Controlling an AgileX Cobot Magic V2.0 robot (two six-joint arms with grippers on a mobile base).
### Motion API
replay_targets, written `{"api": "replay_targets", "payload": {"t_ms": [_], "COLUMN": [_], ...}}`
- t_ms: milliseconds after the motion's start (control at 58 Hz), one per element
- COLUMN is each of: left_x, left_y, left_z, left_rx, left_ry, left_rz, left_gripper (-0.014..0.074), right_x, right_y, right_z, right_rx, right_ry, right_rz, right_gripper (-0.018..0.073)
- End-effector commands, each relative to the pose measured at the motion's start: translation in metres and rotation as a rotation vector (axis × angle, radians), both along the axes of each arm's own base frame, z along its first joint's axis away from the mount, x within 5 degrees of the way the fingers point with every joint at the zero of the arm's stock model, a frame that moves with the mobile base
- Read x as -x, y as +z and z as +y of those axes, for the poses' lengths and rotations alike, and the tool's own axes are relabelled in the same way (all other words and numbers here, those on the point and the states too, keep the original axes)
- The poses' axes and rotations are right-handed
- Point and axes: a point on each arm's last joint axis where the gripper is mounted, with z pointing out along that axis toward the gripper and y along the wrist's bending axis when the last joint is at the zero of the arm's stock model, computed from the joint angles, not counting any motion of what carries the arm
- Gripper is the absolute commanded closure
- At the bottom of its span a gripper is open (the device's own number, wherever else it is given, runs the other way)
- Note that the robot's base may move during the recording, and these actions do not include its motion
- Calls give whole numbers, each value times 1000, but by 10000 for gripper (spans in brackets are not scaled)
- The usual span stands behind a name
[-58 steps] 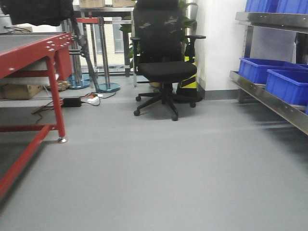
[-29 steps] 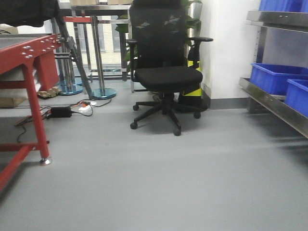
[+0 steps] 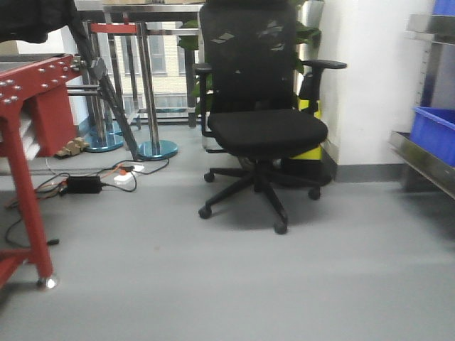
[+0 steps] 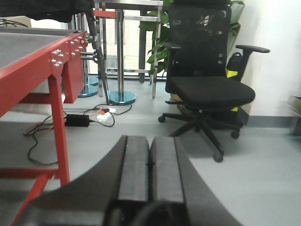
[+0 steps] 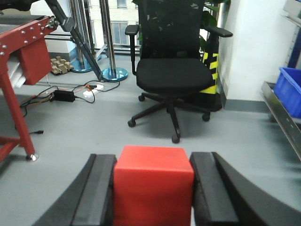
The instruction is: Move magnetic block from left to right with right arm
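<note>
The magnetic block (image 5: 153, 183), a bright red cube, fills the bottom of the right wrist view. My right gripper (image 5: 153, 162) is shut on it, one dark finger pressed against each side face. In the left wrist view my left gripper (image 4: 150, 143) is shut, its two grey pads (image 4: 134, 165) pressed flat together with nothing between them. Both grippers hang above grey floor. Neither arm nor the block shows in the front view.
A black office chair (image 3: 264, 128) stands straight ahead on the grey floor. A red metal table frame (image 3: 21, 163) is at the left, with cables and a power strip (image 3: 106, 179) beside it. Steel shelving holding a blue bin (image 3: 435, 133) lines the right wall.
The front view has moved closer to the chair. The chair looks larger, the red table has slid toward the left edge, and fewer blue bins show.
</note>
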Motion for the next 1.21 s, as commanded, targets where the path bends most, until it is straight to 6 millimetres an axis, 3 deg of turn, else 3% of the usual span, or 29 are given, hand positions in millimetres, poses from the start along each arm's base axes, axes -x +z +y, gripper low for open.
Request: {"api": "replay_targets", "payload": {"t_ms": [0,1191], "left_x": [1,1], "left_y": [6,5], "left_z": [0,0], "left_rx": [18,18], "left_ry": [1,1], "left_rz": [-86,-84], "left_gripper": [722,722], "right_x": [0,0], "right_y": [15,15], "right_z": [0,0], "right_rx": [5,5], "right_ry": [0,0], "right_rz": [-101,-101], "right_gripper": [386,386]}}
